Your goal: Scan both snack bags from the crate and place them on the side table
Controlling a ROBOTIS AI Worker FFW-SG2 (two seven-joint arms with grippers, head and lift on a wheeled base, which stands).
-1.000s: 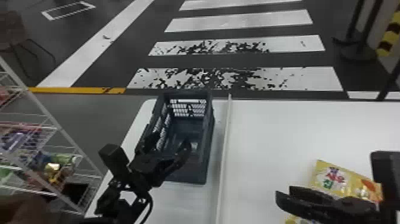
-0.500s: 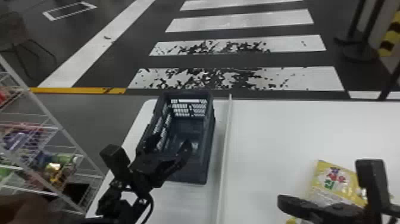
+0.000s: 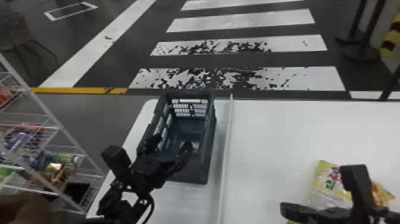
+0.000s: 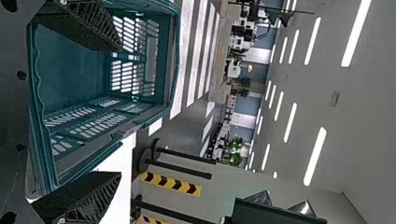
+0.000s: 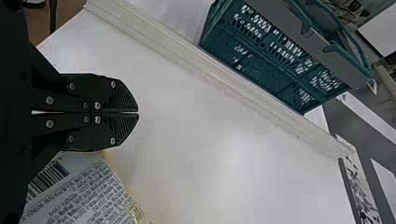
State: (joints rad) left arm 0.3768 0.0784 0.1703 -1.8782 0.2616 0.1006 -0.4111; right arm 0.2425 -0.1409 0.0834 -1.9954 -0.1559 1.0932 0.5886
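Head view has the yellow-and-white plastic snack bag (image 3: 321, 189) lying on the white table (image 3: 282, 140); the black right gripper (image 5: 138, 113), closed on nothing, should rise without dragging it, and the wide-spread, empty black left gripper (image 3: 172, 144) should clear the slotted dark plastic crate (image 3: 210, 137).

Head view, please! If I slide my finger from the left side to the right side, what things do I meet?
White wire shelf → dark crate → thin white strip → yellow snack bag.
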